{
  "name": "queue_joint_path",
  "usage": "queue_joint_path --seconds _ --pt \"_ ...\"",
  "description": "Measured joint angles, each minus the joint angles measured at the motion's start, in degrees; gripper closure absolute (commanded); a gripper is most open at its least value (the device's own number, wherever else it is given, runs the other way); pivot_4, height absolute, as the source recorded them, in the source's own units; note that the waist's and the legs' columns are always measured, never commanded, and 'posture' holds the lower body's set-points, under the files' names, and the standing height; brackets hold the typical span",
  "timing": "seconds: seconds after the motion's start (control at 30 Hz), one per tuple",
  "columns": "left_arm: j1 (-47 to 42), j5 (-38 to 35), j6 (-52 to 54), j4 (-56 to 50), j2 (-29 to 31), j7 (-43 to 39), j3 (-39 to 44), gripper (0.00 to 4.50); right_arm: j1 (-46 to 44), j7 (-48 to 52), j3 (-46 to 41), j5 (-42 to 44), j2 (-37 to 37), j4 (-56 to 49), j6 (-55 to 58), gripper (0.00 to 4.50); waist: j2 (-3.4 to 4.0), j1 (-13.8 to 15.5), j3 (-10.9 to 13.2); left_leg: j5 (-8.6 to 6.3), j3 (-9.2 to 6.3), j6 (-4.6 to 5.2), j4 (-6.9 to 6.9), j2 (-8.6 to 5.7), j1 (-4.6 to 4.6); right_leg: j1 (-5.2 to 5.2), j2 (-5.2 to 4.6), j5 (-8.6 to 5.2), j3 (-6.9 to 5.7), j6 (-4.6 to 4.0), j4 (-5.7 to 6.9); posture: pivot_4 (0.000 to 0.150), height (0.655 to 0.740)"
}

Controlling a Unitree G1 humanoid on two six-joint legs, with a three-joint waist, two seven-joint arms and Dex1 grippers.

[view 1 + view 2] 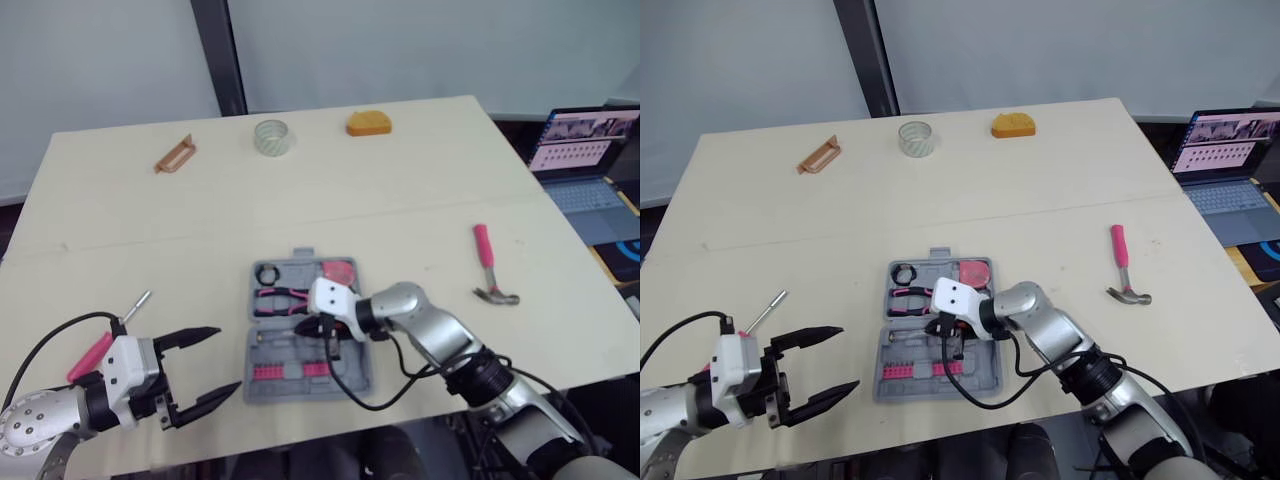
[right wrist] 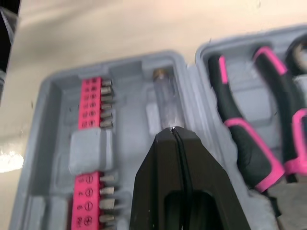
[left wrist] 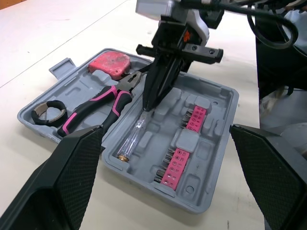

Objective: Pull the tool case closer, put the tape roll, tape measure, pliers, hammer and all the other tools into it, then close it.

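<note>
The grey tool case (image 1: 352,378) lies open near the table's front edge. In it are a black tape roll (image 1: 267,273), pink-handled pliers (image 1: 280,297), a red tape measure (image 1: 341,271), pink bit strips (image 1: 290,370) and a clear-handled screwdriver (image 3: 130,140). My right gripper (image 1: 331,347) is shut and points down into the case, its tip on the clear screwdriver (image 2: 167,103). Left of the case, my left gripper (image 1: 228,360) hangs open and holds nothing. A pink-handled screwdriver (image 1: 92,354) lies behind it. The pink-handled hammer (image 1: 489,265) lies to the right.
At the far side of the table stand a clear glass cup (image 1: 272,137), an orange object (image 1: 370,123) and a brown handle-shaped piece (image 1: 175,153). A laptop (image 1: 590,160) sits off the table's right edge. A black cable loops below my right wrist.
</note>
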Motion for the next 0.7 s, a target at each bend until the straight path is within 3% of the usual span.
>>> queue_joint_path --seconds 0.7 --pt "0.8 -0.6 -0.3 2.04 -0.44 -0.64 1.14 0.0 1.89 -0.8 -0.31 -2.66 1.46 2.78 0.46 4.49 0.0 -0.03 0.0 0.0 0.0 0.0 0.0 0.0 0.01 0.0 0.0 0.0 0.0 0.0 0.02 0.15 0.74"
